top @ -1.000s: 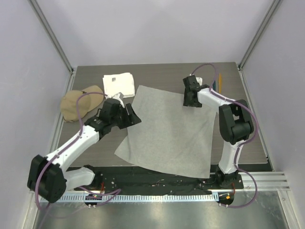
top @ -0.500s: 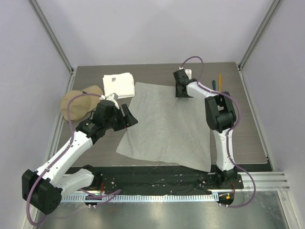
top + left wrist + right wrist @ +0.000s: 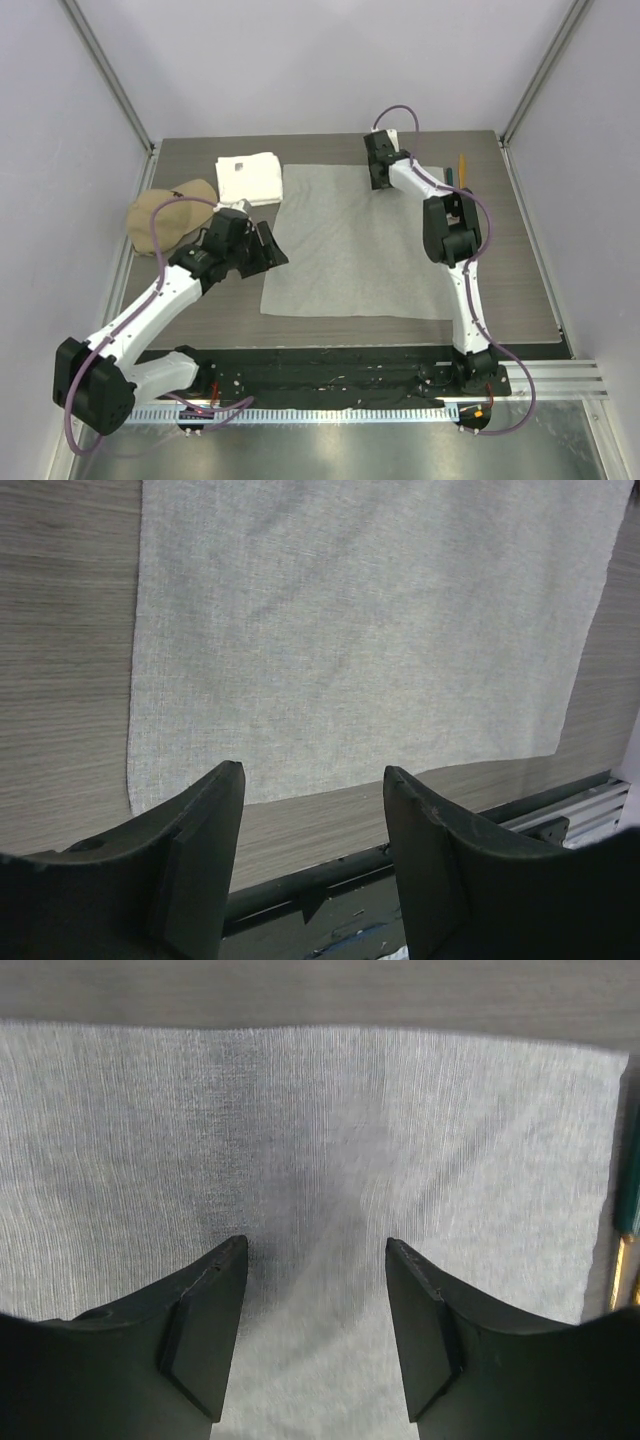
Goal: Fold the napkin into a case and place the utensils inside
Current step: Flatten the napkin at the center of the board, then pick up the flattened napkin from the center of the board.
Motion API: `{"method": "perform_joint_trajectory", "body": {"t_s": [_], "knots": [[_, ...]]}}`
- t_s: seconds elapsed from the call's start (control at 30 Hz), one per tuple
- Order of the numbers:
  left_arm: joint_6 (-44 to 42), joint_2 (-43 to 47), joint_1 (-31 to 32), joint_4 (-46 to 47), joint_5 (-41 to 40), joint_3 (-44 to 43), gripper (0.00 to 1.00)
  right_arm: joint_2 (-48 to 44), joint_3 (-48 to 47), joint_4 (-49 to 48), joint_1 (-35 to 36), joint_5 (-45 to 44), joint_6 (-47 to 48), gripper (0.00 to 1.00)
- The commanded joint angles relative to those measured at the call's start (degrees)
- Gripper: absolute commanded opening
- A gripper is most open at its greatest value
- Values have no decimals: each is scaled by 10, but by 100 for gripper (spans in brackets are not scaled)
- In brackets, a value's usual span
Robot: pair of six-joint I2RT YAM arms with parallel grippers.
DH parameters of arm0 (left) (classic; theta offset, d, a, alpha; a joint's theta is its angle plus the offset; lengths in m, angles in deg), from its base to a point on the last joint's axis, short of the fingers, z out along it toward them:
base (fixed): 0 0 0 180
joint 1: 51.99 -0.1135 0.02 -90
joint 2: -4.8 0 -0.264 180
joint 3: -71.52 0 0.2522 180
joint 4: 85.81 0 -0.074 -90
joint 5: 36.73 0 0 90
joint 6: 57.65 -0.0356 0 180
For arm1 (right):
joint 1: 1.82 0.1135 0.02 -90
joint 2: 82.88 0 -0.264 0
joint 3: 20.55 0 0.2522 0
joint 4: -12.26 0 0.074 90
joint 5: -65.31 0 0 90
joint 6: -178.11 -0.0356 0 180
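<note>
At the middle of the table (image 3: 515, 285) the napkin (image 3: 355, 245) lay flat and unfolded. Both tools stood wide and empty: the left gripper (image 3: 268, 245) at its left edge, the right gripper (image 3: 378, 175) over its far edge. A shallow pinch could have slipped off the thin cloth. A dragging one could have bunched it or pushed the utensils (image 3: 455, 172) lying just right of it.

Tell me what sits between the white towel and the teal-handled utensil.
The top view shows the far part of the light-grey napkin lying flat between them, with the right tool open above it. Nothing else sits there.
</note>
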Motion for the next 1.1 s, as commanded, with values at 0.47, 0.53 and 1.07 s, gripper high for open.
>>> {"method": "perform_joint_trajectory", "body": {"t_s": [0.47, 0.53, 1.07], "knots": [[51, -148, 6, 150, 18, 87, 42, -327, 330, 19, -6, 91, -120, 61], [54, -149, 6, 151, 13, 107, 42, -337, 359, 22, -8, 84, -139, 60], [91, -119, 71, 205, 29, 199, 42, -681, 759, 1, -38, 69, -350, 42]]}}
